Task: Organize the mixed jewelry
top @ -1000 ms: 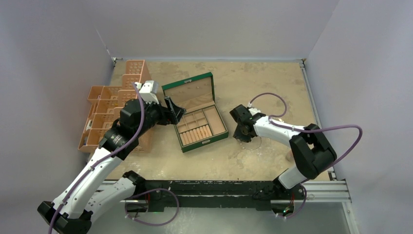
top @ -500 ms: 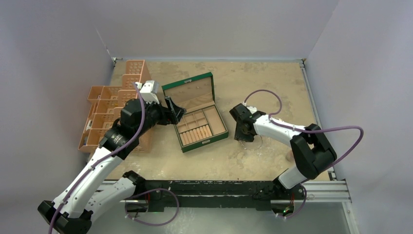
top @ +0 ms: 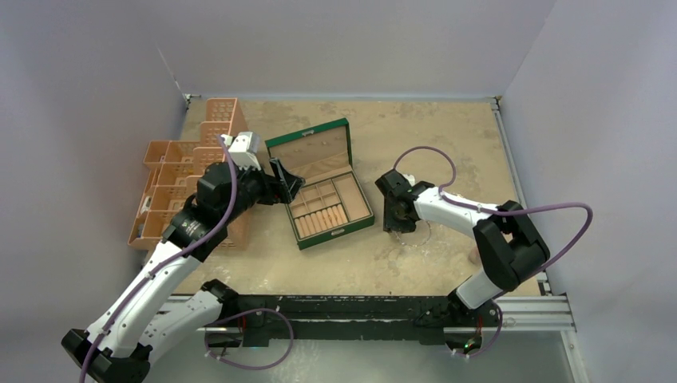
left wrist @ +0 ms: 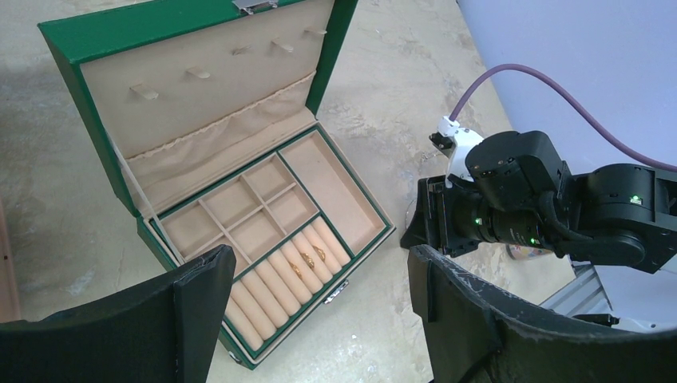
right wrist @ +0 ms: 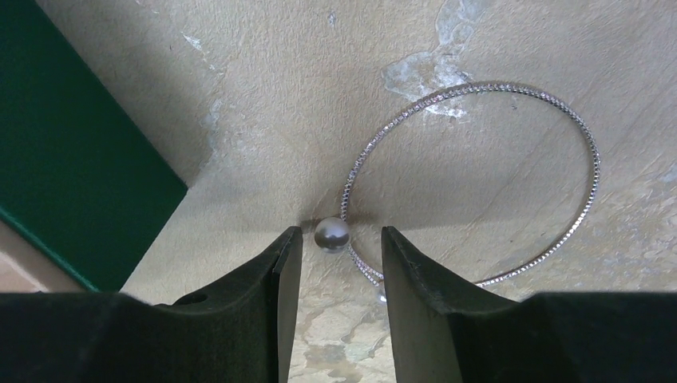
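1. One thin hoop (right wrist: 479, 84) lies flat on the table (right wrist: 239, 96) near the box (right wrist: 64, 144).
2. My right gripper (right wrist: 339, 243) straddles its pearl (right wrist: 331, 234), jaws part-open, not touching; left gripper (left wrist: 315, 267) gapes empty.
3. I judge it light, springy, slippery; I'd pinch the pearl.

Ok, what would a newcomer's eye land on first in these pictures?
Probably the open green jewelry box in the middle of the scene, with small gold rings tucked in its front ring rolls. Next, the thin silver hoop with a pearl tip, lying on the table right of the box. The right end effector is poised over it, open jaws either side of the pearl.
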You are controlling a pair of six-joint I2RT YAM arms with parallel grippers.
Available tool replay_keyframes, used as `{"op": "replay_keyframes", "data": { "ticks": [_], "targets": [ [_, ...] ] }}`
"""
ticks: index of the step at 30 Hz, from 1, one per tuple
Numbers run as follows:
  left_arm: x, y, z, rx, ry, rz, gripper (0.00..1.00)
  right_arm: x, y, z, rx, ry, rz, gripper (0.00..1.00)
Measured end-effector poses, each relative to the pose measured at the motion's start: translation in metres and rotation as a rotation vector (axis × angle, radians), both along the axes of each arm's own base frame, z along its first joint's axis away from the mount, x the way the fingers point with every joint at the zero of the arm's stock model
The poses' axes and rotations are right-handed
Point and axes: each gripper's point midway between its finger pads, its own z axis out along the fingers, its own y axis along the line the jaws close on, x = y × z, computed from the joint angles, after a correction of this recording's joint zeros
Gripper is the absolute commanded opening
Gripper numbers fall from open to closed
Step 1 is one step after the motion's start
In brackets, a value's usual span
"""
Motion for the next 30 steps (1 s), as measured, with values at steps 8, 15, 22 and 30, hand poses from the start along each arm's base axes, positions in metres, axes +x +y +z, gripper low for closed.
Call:
{"op": "replay_keyframes", "data": {
  "ticks": [8, 15, 22, 30],
  "targets": [
    [0.0, 0.001, 0.0, 0.0, -0.001, 0.003, 0.79, -0.001, 0.004, 0.0, 0.02, 0.009, 0.009, 0.39],
    [0.0, 0.002, 0.002, -0.001, -0.006, 0.007, 0.79, -0.003, 0.008, 0.0, 0.039, 0.018, 0.016, 0.4],
    [0.0, 0.002, 0.002, -0.001, -0.006, 0.008, 0.79, -0.008, 0.009, 0.001, 0.04, 0.016, 0.03, 0.41],
    [0.0, 0.002, 0.002, -0.001, -0.006, 0.008, 0.79, -0.009, 0.009, 0.001, 0.037, 0.017, 0.021, 0.33]
  ]
}}
